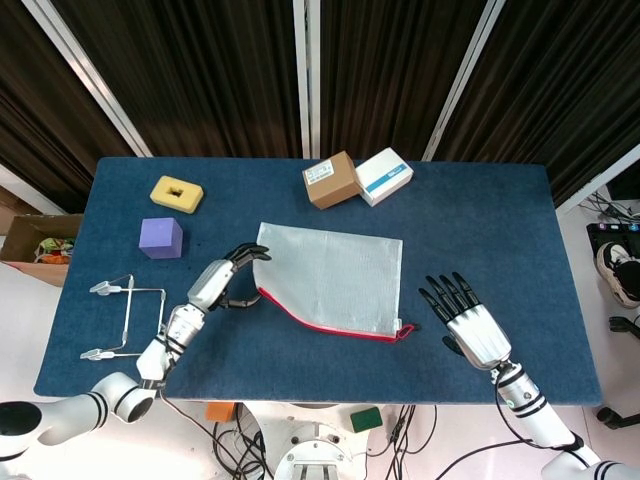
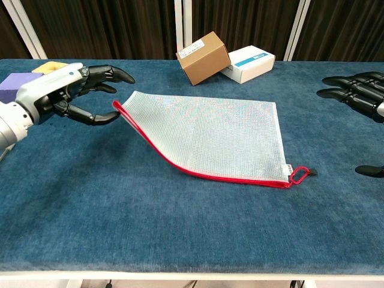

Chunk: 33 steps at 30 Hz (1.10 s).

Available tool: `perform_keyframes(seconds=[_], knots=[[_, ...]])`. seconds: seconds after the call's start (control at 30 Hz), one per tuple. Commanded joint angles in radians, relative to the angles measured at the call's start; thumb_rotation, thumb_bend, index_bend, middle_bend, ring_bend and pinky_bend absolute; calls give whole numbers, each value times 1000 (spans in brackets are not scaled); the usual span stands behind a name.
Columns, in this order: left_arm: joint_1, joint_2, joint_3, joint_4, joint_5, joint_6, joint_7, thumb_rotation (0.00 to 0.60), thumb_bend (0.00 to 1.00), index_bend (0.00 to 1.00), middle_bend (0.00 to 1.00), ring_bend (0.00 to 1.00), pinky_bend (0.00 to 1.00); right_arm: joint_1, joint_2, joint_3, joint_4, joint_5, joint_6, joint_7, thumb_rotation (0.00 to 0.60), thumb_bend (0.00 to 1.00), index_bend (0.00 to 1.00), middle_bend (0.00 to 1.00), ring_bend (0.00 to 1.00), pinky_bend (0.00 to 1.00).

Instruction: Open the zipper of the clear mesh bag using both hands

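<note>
Head view: clear mesh bag with red zipper edge point(image 1: 335, 278) lies flat mid-bench, left robot hand point(image 1: 222, 279) spread at its left corner, right robot hand point(image 1: 465, 320) spread, apart from it.

Chest view: the bag looks light and floppy, left corner lifted; probably pinch that corner and the small red pull tab point(image 2: 299, 174) at the near right.

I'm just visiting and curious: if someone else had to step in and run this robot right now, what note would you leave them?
Left hand: open, fingers spread at the near-left corner of the mesh bag; I can't tell whether a fingertip touches it.
Right hand: open, flat, clear of the bag to its right.
Bag: lying on the blue table, red zipper along its near edge, pull tab at the right end, by the right hand.
Done: slider sits at the right end; whether the mouth is open is not visible.
Left: check the opening; if shut, regrip corner and tab.
</note>
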Motion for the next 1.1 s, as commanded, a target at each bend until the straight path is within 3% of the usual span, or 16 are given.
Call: perform_keyframes(seconds=[0.03, 0.3, 0.53, 0.83, 1.1], knots=[[40, 62, -5, -97, -29, 33, 230, 600, 264, 198, 129, 70, 137, -6, 50, 13, -85, 32, -37, -39, 600, 5, 0, 0, 0, 0], [152, 266, -10, -314, -128, 103, 484, 600, 175, 185, 126, 70, 137, -69, 145, 76, -171, 115, 29, -37, 600, 25, 0, 0, 0, 0], [263, 396, 11, -378, -137, 226, 586, 600, 174, 210, 132, 71, 137, -155, 262, 108, -241, 203, 92, 64, 600, 149, 0, 31, 0, 15], [405, 484, 57, -400, -97, 384, 676, 600, 175, 224, 143, 71, 136, -272, 364, 91, -288, 232, 158, 283, 600, 160, 0, 37, 0, 19], [509, 493, 78, -420, -88, 475, 708, 600, 174, 224, 143, 71, 134, -319, 381, 79, -280, 227, 153, 376, 600, 161, 0, 31, 0, 16]])
